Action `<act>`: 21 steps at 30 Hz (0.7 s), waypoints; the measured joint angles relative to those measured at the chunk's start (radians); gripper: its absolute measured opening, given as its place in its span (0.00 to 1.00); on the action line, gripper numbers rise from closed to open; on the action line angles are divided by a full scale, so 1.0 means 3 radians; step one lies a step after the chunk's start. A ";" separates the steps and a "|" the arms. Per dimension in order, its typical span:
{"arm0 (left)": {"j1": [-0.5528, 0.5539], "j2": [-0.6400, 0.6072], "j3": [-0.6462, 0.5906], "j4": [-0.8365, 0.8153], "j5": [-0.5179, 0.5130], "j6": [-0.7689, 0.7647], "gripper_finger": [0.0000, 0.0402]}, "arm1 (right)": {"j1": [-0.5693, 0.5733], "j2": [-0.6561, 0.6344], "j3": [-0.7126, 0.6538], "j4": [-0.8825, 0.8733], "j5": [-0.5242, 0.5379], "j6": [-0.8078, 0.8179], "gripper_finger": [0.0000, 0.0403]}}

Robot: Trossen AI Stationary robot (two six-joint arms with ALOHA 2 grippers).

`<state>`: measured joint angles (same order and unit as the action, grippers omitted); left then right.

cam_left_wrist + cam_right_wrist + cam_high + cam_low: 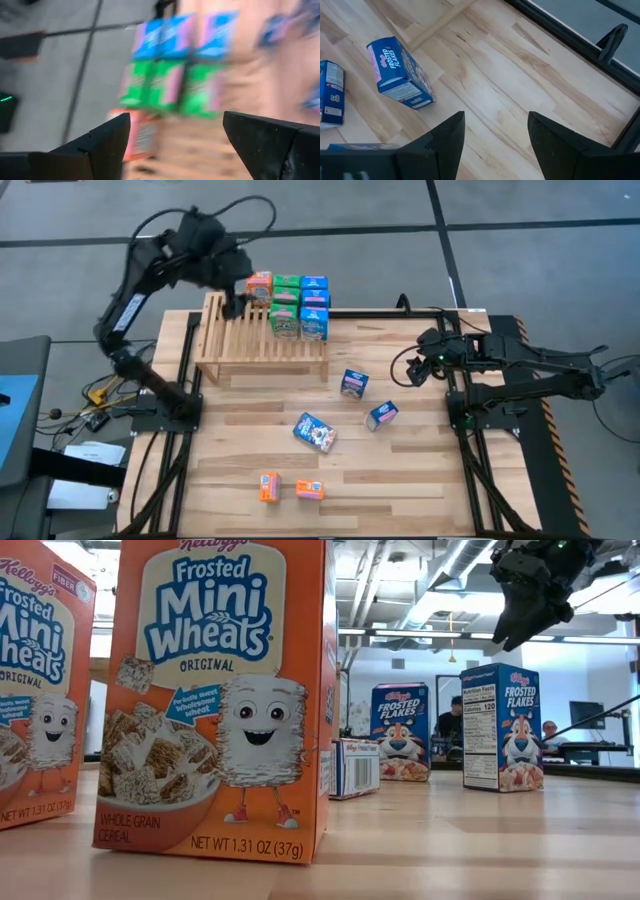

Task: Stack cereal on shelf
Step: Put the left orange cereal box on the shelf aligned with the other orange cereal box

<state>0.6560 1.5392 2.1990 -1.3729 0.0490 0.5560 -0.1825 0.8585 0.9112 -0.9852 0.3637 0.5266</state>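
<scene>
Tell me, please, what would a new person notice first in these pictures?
First, the tight block of blue, green and orange cereal boxes on the back of the slatted wooden shelf, with the left end effector hovering open beside it. Next, five boxes lie scattered over the plank table: three blue in the middle, two orange near the front. The right end effector waits empty at the right side.

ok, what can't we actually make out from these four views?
- High view: the left pincer and arm cover the rack's back left, so whether the orange box is fully set down is hidden.
- Left wrist view: blur makes the print on the green boxes unreadable.
- Low view: the big orange box blocks the rack.
- Right wrist view: a blue box is cut by the edge.
</scene>
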 joint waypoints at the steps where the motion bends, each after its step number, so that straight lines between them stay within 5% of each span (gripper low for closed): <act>1: -0.0118 -0.0055 0.0000 -0.0047 0.0043 -0.0146 0.77 | 0.0000 0.0000 0.0000 -0.0001 0.0000 -0.0010 0.59; 9: -0.1137 -0.0284 0.0000 -0.0651 0.0140 -0.1780 0.77 | -0.0001 0.0000 0.0000 -0.0004 -0.0028 -0.0014 0.59; 16: -0.2142 -0.0239 -0.0125 -0.0663 0.0067 -0.3273 0.77 | 0.0000 0.0000 -0.0001 -0.0005 -0.0084 -0.0014 0.59; 21: -0.2771 -0.0014 -0.0150 -0.0660 -0.0225 -0.4050 0.77 | 0.0050 -0.0001 -0.0001 -0.0006 -0.0090 -0.0056 0.59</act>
<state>-0.1753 1.5350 2.1540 -1.5709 -0.0186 -0.6591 -0.1676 0.8581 0.9108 -0.9871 0.3367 0.5099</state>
